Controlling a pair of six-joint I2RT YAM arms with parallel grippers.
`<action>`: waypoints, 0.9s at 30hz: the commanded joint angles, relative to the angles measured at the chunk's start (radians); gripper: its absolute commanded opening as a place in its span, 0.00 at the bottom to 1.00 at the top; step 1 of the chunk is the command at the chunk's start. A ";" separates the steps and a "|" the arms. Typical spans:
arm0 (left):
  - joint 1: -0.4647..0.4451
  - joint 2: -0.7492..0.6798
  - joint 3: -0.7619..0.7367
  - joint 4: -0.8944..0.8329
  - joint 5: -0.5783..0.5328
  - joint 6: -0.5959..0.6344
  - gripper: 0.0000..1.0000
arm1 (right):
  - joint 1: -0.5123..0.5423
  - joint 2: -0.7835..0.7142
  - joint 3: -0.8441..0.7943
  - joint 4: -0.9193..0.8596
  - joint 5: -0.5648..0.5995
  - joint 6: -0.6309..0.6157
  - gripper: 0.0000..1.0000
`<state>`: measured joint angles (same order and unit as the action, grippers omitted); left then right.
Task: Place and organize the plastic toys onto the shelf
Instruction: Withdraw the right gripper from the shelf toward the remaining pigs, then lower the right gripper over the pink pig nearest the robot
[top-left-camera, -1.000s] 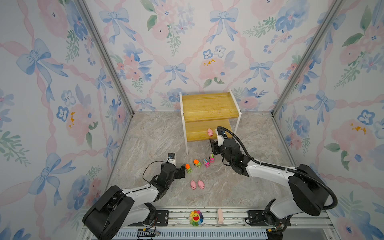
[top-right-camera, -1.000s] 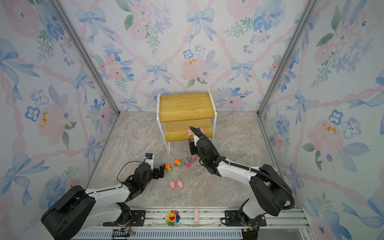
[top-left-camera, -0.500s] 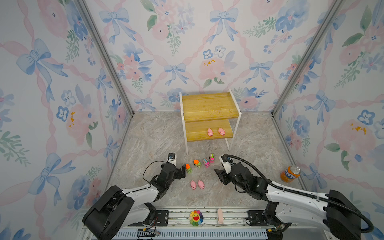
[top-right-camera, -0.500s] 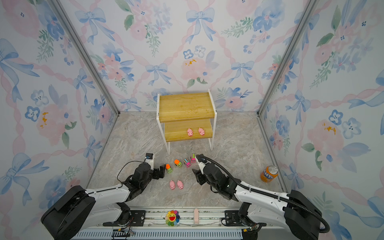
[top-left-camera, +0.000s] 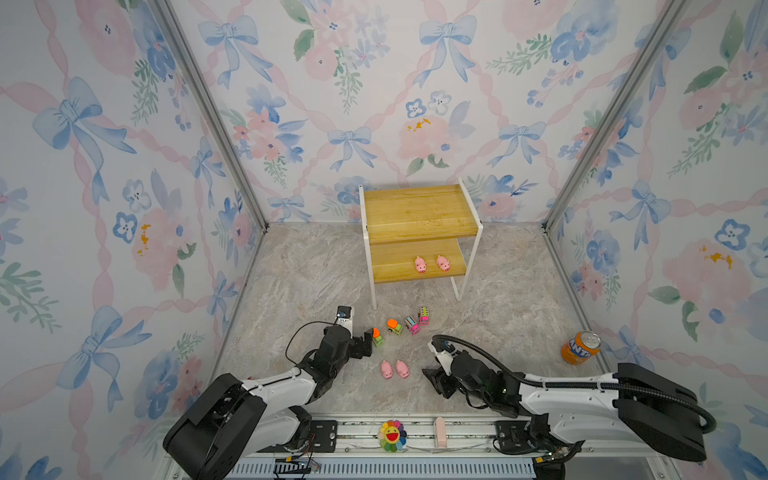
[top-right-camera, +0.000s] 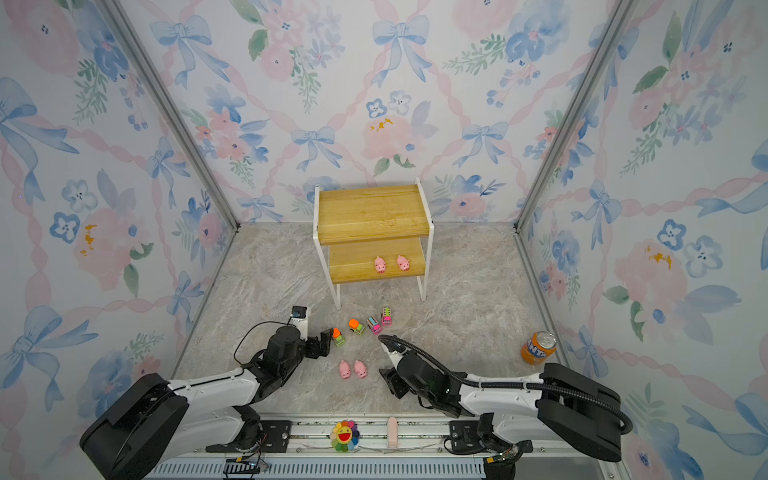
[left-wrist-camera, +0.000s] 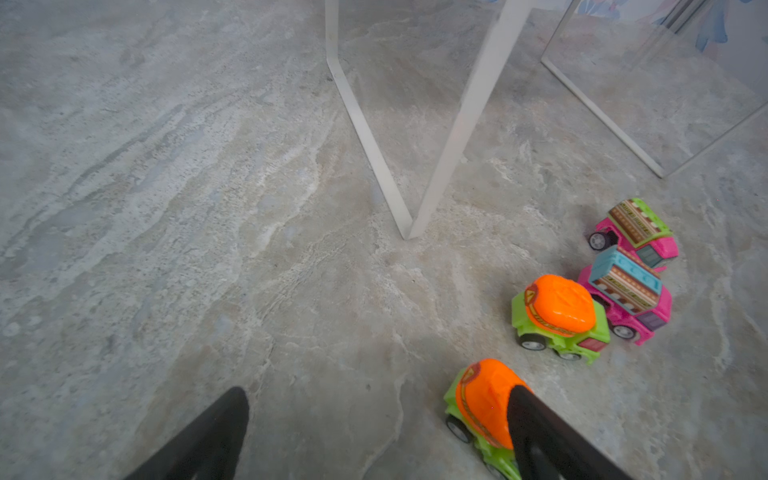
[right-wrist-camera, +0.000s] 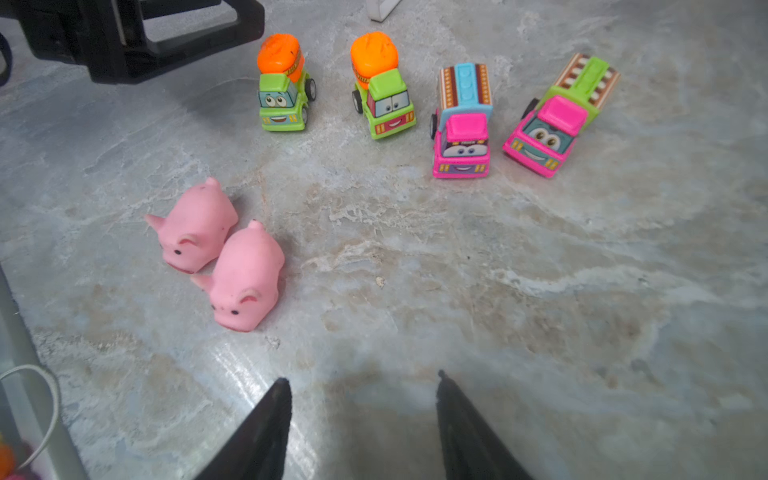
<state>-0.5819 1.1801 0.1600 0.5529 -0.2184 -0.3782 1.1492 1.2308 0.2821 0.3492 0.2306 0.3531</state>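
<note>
The shelf (top-left-camera: 419, 208) stands at the back with two pink pigs (top-left-camera: 420, 264) (top-left-camera: 443, 262) on its lower board. Two more pigs (top-left-camera: 387, 369) (right-wrist-camera: 245, 276) lie side by side on the floor. Behind them, two green trucks (top-left-camera: 377, 337) (top-left-camera: 394, 325) and two pink trucks (top-left-camera: 412, 324) (top-left-camera: 423, 315) form a row. My left gripper (left-wrist-camera: 376, 395) is open, one finger right against the nearest green truck (left-wrist-camera: 478, 399). My right gripper (right-wrist-camera: 361, 378) is open and empty, low over the floor just right of the floor pigs (top-right-camera: 360, 368).
An orange soda can (top-left-camera: 580, 348) stands at the right near the wall. A rainbow flower (top-left-camera: 391, 435) and a pale pink block (top-left-camera: 439, 430) sit on the front rail. The shelf's white legs (left-wrist-camera: 457, 124) rise just beyond the trucks.
My right arm has drawn back from the shelf to the front floor, leaving a second pig on the lower board. The soda can is now uncovered. The left arm has not moved.
</note>
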 joint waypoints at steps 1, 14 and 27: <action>0.004 0.016 0.009 0.001 0.018 -0.001 0.98 | 0.030 0.030 0.017 0.099 -0.027 0.011 0.58; 0.004 0.030 0.017 -0.003 0.014 0.001 0.98 | 0.096 0.183 0.052 0.222 -0.036 0.020 0.60; 0.004 0.015 0.009 -0.005 0.047 0.004 0.98 | 0.104 0.354 0.069 0.382 -0.061 0.047 0.60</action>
<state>-0.5819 1.2015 0.1608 0.5545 -0.1905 -0.3782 1.2404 1.5501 0.3347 0.6727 0.1879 0.3782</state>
